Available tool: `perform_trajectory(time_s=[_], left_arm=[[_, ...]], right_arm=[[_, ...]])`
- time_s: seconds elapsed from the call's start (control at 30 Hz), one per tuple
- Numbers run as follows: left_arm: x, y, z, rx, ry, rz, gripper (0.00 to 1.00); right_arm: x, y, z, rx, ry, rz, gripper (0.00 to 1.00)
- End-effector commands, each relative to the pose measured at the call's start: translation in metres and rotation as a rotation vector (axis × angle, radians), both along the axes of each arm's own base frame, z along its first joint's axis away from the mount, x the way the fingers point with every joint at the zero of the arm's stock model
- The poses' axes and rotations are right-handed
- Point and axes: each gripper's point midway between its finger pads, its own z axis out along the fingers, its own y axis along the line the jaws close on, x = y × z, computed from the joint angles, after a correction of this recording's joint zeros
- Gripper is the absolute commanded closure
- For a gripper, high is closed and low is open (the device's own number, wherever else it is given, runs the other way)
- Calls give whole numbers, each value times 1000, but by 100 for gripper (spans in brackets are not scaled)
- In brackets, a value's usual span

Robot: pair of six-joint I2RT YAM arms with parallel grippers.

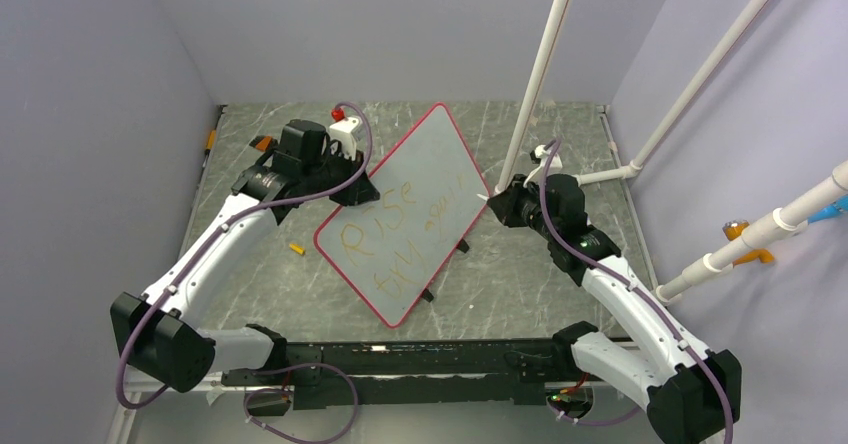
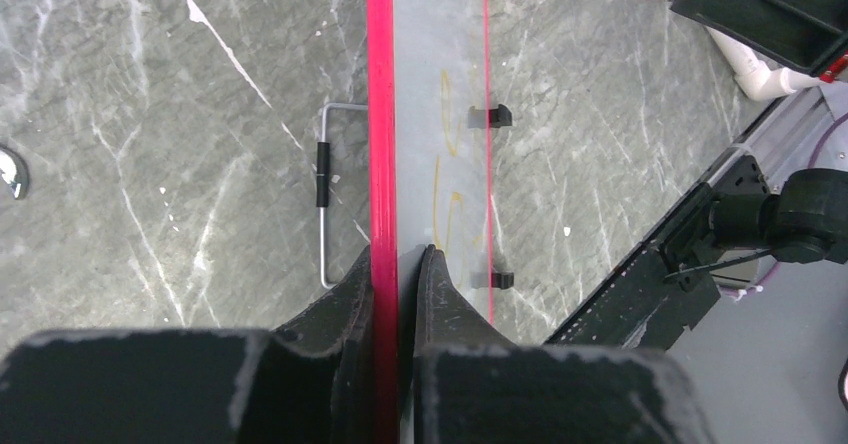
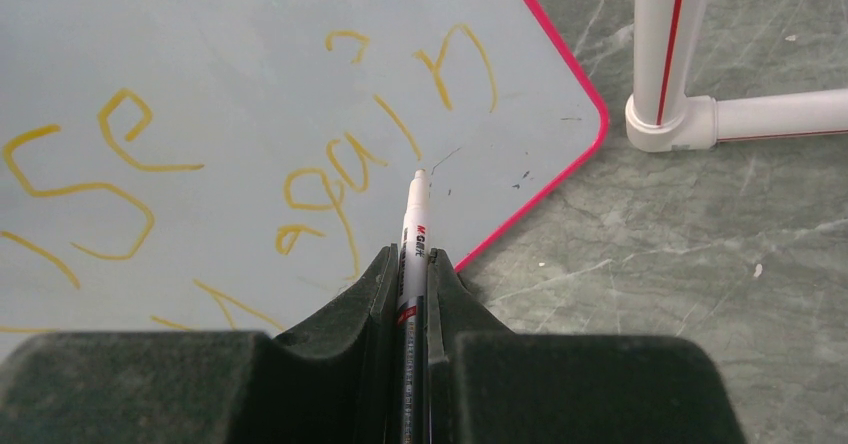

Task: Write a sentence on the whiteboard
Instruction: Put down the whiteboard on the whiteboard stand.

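The whiteboard (image 1: 420,169), pale grey with a red-pink rim, stands tilted on the table's middle. My left gripper (image 1: 355,192) is shut on its left rim; in the left wrist view the fingers (image 2: 350,284) pinch the red rim (image 2: 380,114) edge-on. The sentence (image 1: 385,239) is in orange-yellow letters, roughly "Rise try again"; its letters (image 3: 330,179) show in the right wrist view. My right gripper (image 1: 497,204) is shut on a slim white marker (image 3: 414,229). The marker's tip is at the board (image 3: 200,44) near its right corner, beside "again"; I cannot tell if it touches.
A small yellow cap (image 1: 296,249) lies on the table left of the board. White PVC pipes (image 1: 540,64) rise just behind the right gripper, with a base joint (image 3: 665,124). A wire stand (image 2: 325,194) props the board's back. A black rail (image 1: 420,359) runs along the near edge.
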Motion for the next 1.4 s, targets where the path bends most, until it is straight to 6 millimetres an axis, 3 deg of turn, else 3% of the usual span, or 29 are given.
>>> perform_trajectory(time_s=[0.0, 0.53, 0.93, 1.37], left_arm=[[11, 66, -75, 444, 0, 27, 87], [13, 72, -82, 469, 22, 38, 73], [13, 75, -83, 476, 25, 47, 71], [13, 78, -88, 486, 37, 53, 60]], right_arm=[[2, 6, 11, 36, -41, 15, 100], [1, 6, 5, 34, -36, 20, 100], [1, 6, 4, 33, -31, 19, 100], [-1, 5, 1, 31, -25, 15, 100]])
